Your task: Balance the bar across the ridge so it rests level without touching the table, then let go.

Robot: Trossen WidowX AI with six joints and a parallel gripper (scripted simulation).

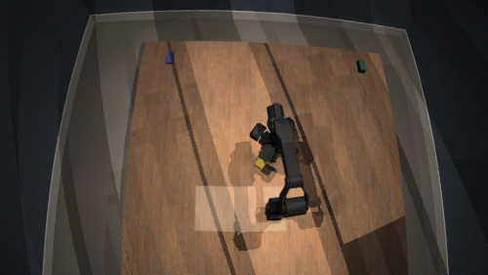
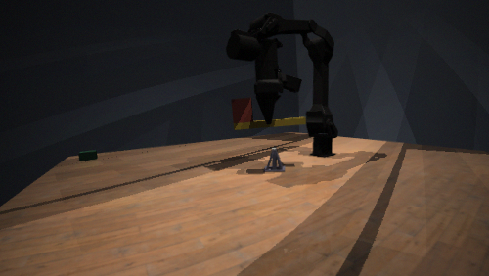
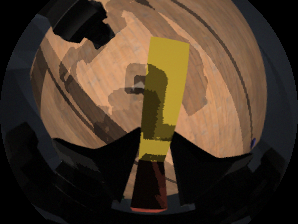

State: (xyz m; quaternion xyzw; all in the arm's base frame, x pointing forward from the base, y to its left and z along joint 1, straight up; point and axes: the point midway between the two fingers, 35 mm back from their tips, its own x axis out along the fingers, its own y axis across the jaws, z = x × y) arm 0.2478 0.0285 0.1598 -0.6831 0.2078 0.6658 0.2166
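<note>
Yellow flat bar point(image 2: 281, 122) with red block point(image 2: 242, 111) at one end is clamped in the black fingers point(image 2: 268, 120), carried level high above the wooden worktop point(image 2: 196, 215). Small grey triangular ridge point(image 2: 275, 161) stands below, well apart from bar. Judgement: bar looks stiff, end-loaded by the block, so balance point likely sits toward the red end. Grip appears nearer that end; hold firmly against tipping

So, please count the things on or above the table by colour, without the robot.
Yellow with red block: 1, the bar in the gripper
Grey: 1, the ridge
Green: 1, block
Blue: 1, block
Total: 4
</note>
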